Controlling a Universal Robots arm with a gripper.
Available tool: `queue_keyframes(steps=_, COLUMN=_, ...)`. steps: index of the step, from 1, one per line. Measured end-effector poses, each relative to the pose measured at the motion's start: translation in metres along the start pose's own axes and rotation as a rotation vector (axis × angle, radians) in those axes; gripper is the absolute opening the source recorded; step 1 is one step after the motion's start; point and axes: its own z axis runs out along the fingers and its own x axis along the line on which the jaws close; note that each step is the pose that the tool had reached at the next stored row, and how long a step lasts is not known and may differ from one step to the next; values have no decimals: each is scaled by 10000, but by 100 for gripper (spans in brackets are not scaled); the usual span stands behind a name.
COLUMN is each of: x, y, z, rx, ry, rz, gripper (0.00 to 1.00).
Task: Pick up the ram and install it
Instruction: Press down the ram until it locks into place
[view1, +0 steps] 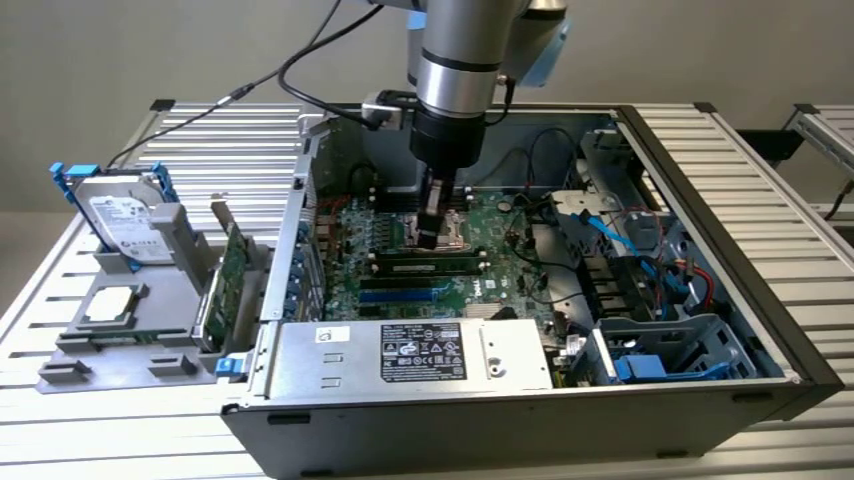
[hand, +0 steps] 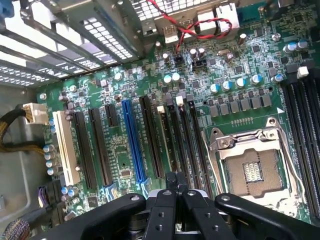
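The ram, a long narrow green stick with dark chips, stands in a black memory slot on the motherboard inside the open computer case. In the wrist view the ram shows edge-on in a slot between white latches. My gripper hangs straight down into the case, its tips just above the ram. The black fingers are pressed together with nothing between them, and my gripper is over the middle of that slot. Whether the tips touch the ram I cannot tell.
The CPU socket lies beside the memory slots. A power supply spans the case's near side, with blue cables and a drive cage at the exterior view's right. Outside, a grey holder carries a hard drive and an expansion card.
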Motion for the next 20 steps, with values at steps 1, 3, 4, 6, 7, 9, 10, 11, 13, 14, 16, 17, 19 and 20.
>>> queue_keyframes(steps=1, x=0, y=0, z=0, rx=-21, ry=-10, rz=124, gripper=11)
queue_keyframes(steps=3, x=0, y=0, z=-1, rx=-63, ry=-29, rz=371, gripper=11)
queue_keyframes(steps=4, x=0, y=0, z=-1, rx=-84, ry=-39, rz=494, gripper=11)
queue_keyframes(steps=6, x=0, y=0, z=-1, rx=-126, ry=-58, rz=750, gripper=11)
queue_keyframes(steps=7, x=0, y=1, z=-1, rx=-142, ry=-69, rz=864, gripper=11)
queue_keyframes(steps=9, x=1, y=1, z=-2, rx=-159, ry=-90, rz=1087, gripper=11)
queue_keyframes(steps=10, x=1, y=1, z=-3, rx=-149, ry=-106, rz=1185, gripper=11)
queue_keyframes(steps=11, x=0, y=1, z=-5, rx=-130, ry=-124, rz=1282, gripper=11)
queue_keyframes(steps=13, x=-1, y=1, z=-7, rx=-83, ry=-165, rz=1480, gripper=11)
queue_keyframes(steps=14, x=-2, y=1, z=-9, rx=-60, ry=-184, rz=1581, gripper=11)
queue_keyframes(steps=16, x=-3, y=2, z=-11, rx=-19, ry=-222, rz=1783, gripper=11)
queue_keyframes(steps=17, x=-4, y=2, z=-12, rx=-1, ry=-239, rz=1888, gripper=11)
queue_keyframes(steps=19, x=-5, y=2, z=-14, rx=22, ry=-275, rz=2113, gripper=11)
queue_keyframes(steps=20, x=-5, y=3, z=-15, rx=28, ry=-290, rz=2223, gripper=11)
